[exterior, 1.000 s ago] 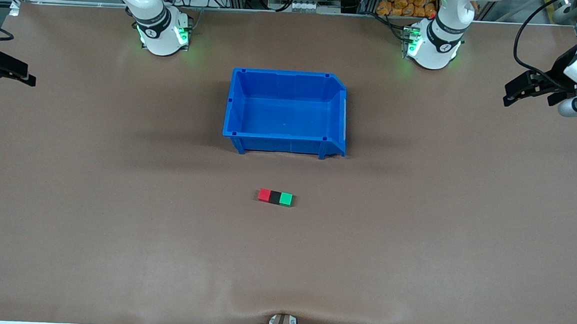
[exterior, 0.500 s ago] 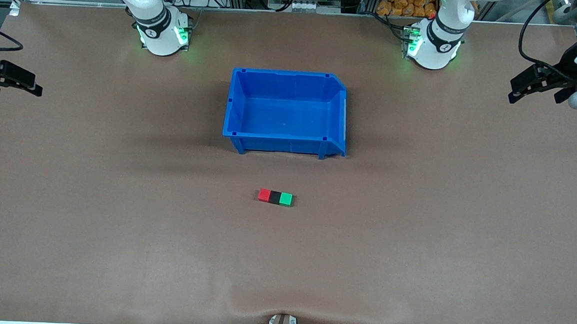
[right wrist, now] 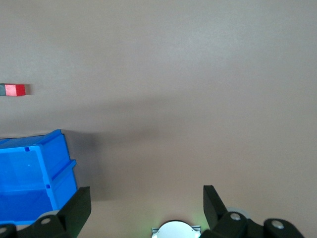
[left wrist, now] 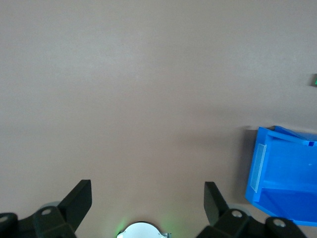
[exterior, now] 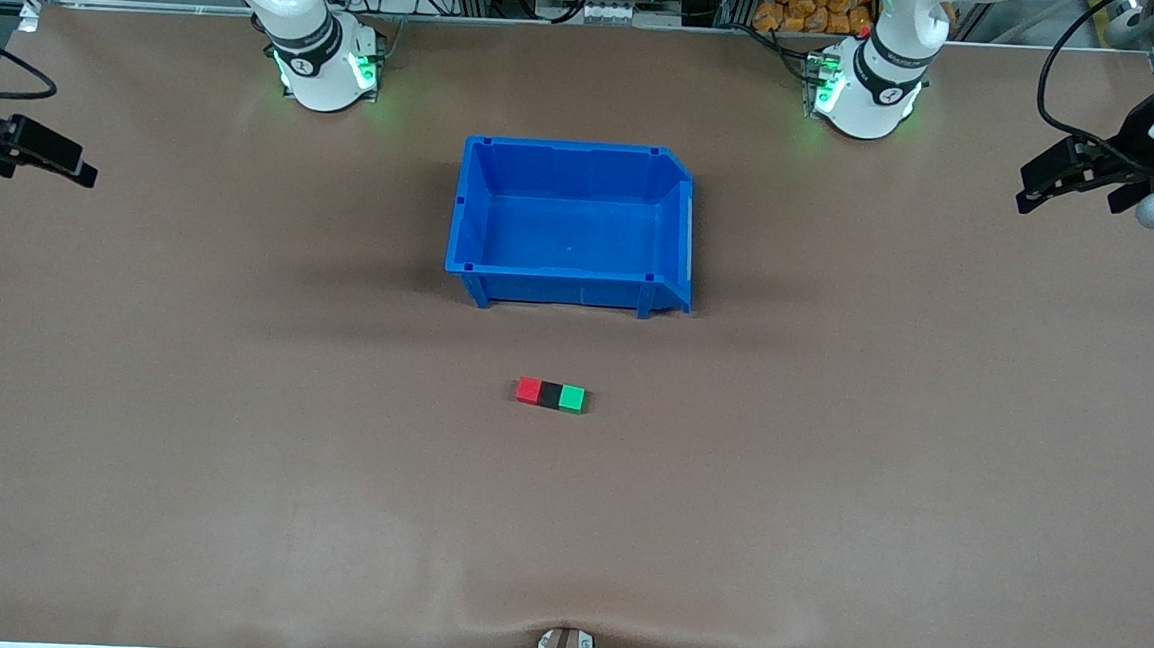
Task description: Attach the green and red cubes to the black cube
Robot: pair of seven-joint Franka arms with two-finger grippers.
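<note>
Front view: three small cubes sit joined in a row on the brown tabletop (exterior: 228, 463).
The bright red cube (exterior: 529, 390), matte black cube (exterior: 551, 395) and bright green cube (exterior: 571, 398) touch side by side, nearer the camera than the large blue plastic bin (exterior: 567, 293). Left gripper (exterior: 1031, 191) and right gripper (exterior: 71, 168) hang over opposite table ends, fingers spread apart and holding nothing.
</note>
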